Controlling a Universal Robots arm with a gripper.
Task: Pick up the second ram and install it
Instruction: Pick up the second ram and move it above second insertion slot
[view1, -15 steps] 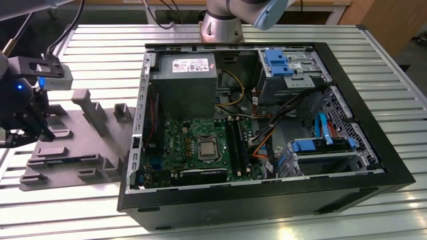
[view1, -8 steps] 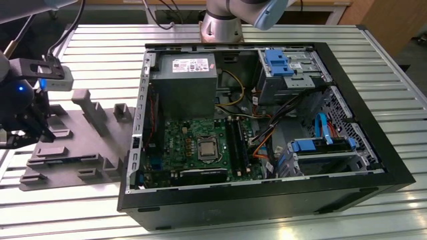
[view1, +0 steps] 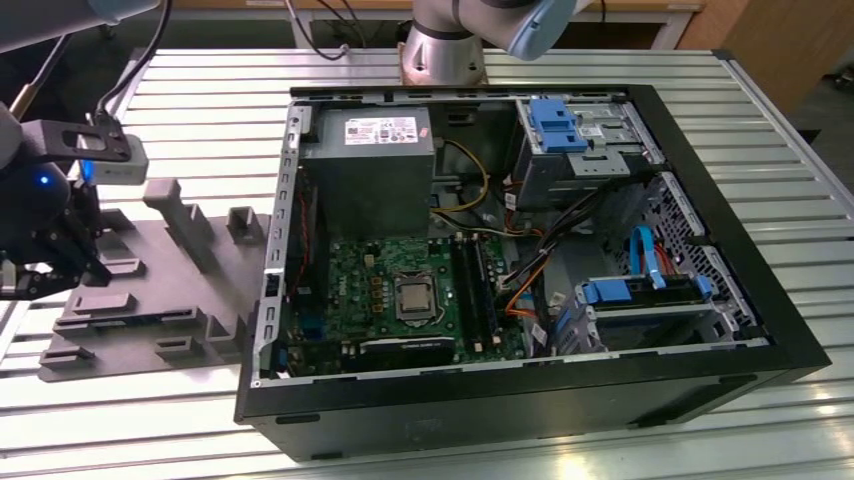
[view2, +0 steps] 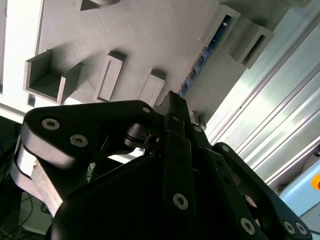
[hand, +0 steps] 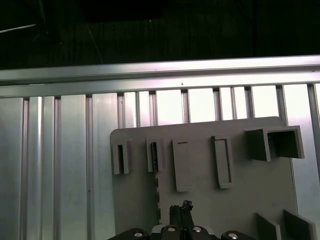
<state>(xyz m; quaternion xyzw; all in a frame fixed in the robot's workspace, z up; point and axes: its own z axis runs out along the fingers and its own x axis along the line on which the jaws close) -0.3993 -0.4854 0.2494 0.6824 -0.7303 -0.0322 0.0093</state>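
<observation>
The second ram (view2: 202, 57) is a thin dark stick standing on edge in a slot of the light grey plastic tray (view2: 150, 35). In the first wrist view the ram (hand: 154, 156) is a narrow dark strip in a raised block of the tray (hand: 250, 200). My gripper (view2: 175, 100) hovers over the tray close to the ram's near end, its dark fingers shut against each other with nothing between them. In the exterior view the gripper (view1: 40, 265) hangs at the far left over the tray (view1: 134, 320). The long black motherboard slots (view1: 470, 290) lie inside the open computer case (view1: 534, 400).
The tray carries raised blocks and a tall post (view1: 180, 215) close to the gripper. The case wall (view1: 274, 280) stands at the tray's side towards the exterior view's right. Cables, drive bays and a power supply (view1: 374, 160) crowd the case. Everything rests on a slatted metal table (hand: 60, 165).
</observation>
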